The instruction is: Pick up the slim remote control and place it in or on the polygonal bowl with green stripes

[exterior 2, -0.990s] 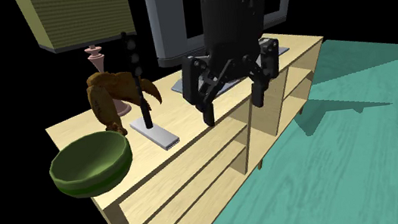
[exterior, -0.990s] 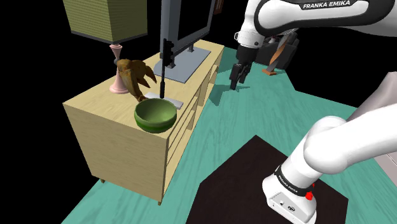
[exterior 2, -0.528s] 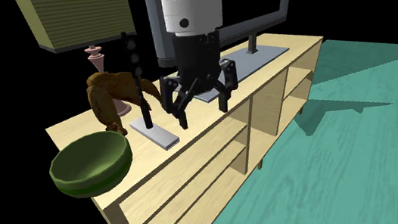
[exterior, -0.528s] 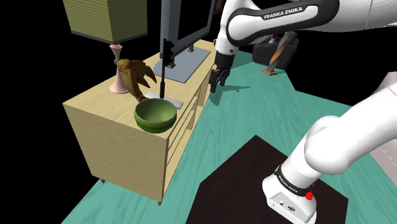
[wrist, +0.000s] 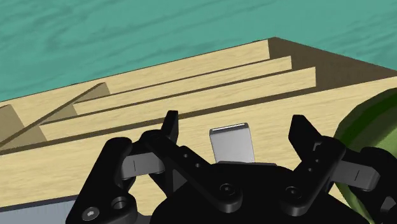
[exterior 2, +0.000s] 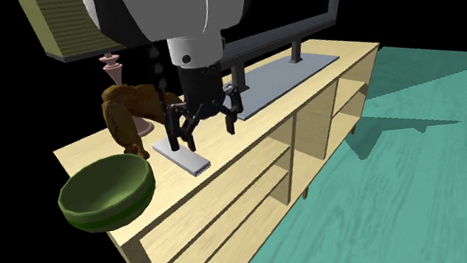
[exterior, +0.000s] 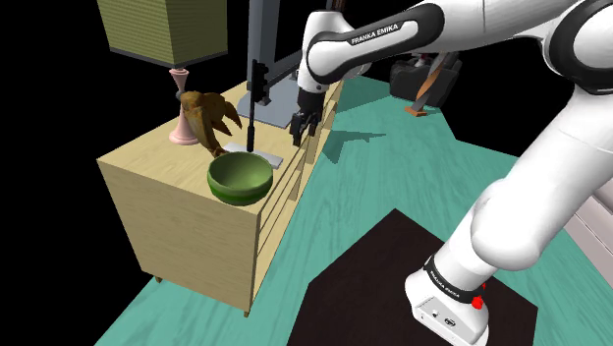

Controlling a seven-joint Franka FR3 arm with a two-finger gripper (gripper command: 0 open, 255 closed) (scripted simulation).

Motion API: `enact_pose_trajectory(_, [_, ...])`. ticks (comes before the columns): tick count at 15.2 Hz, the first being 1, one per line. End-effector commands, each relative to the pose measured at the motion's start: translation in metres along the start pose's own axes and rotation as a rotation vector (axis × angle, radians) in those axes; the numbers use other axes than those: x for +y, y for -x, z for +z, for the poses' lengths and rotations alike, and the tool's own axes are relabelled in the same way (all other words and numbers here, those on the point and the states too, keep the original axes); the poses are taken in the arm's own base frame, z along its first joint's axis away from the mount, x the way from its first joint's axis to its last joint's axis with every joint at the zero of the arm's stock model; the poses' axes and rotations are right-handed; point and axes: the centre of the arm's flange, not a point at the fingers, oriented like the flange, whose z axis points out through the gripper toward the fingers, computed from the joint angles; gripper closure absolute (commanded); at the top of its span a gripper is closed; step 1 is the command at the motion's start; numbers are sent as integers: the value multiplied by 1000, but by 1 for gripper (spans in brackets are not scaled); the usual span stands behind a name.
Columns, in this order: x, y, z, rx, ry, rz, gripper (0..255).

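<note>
- Swinging in from over the teal floor (exterior: 393, 177) a second ago, the arm now holds its gripper (exterior: 302, 126) by the long edge of the wooden counter (exterior: 177, 201), upper middle of the shoulder view, fingers apart. The slim grey remote (exterior: 257, 154) lies flat on the counter top, left of the gripper. The green bowl (exterior: 236, 192) sits just below the remote in the frame, at the counter's near corner. A brown figure (exterior: 208, 116) and a pink-footed lamp (exterior: 182, 126) stand further left.
- From the second exterior view, the gripper (exterior 2: 205, 134) hangs at centre frame, just above the remote (exterior 2: 187, 159), spread wide and touching nothing. A thin black rod (exterior 2: 163, 98) stands upright at the remote's far end. The bowl (exterior 2: 111, 210) sits at the lower left, on the counter (exterior 2: 250, 138) corner.
- At the wrist, the remote's (wrist: 232, 145) end shows in the gap of the open gripper (wrist: 235, 130), clear of both fingers. The bowl's (wrist: 372, 133) green curve lies beyond one finger, beside the remote, on the pale wood of the counter (wrist: 95, 159).
</note>
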Motion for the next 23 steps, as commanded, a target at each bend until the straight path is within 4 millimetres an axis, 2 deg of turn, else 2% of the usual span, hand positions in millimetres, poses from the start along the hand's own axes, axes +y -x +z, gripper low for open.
enact_pose_trajectory(1, [-5,-25,14,4,0,-14,0])
enact_pose_trajectory(12, [-33,-150,76,23,2,-90,0])
enact_pose_trajectory(13, [-34,-156,79,24,3,-94,0])
enact_pose_trajectory(20, [-34,-157,116,24,3,-94,0])
enact_pose_trajectory(23, [-34,-157,119,24,3,-94,0])
